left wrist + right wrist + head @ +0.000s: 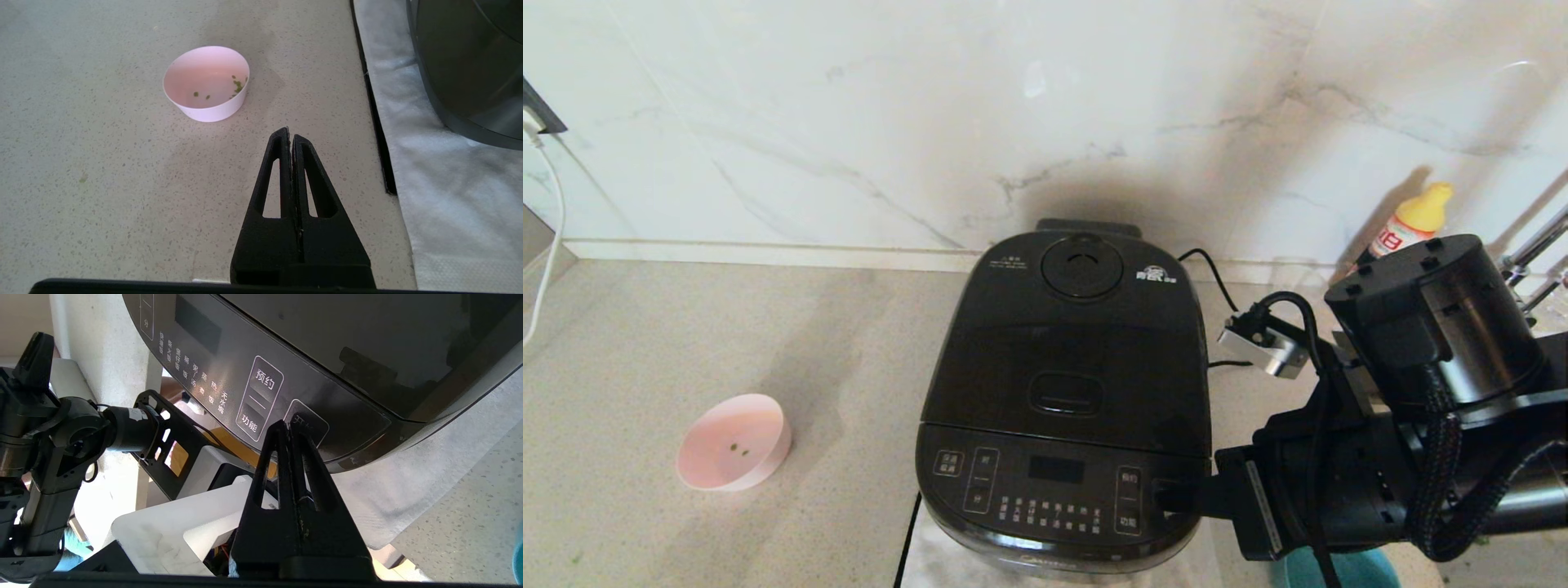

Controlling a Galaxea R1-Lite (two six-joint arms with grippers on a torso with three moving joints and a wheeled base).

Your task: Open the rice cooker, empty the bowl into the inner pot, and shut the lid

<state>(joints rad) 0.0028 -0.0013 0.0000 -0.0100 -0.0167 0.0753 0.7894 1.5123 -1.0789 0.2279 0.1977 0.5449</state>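
The black rice cooker stands mid-counter with its lid down, so the inner pot is hidden. My right gripper is shut, its tips against the rightmost button of the control panel. A pink bowl sits upright on the counter left of the cooker and holds only a few green bits. My left gripper is shut and empty above the counter, short of the bowl. It is out of the head view.
A white mat lies under the cooker, with a black cord along its edge. A yellow-capped bottle and metal rails stand at the back right. A teal object lies under my right arm. A marble wall runs behind.
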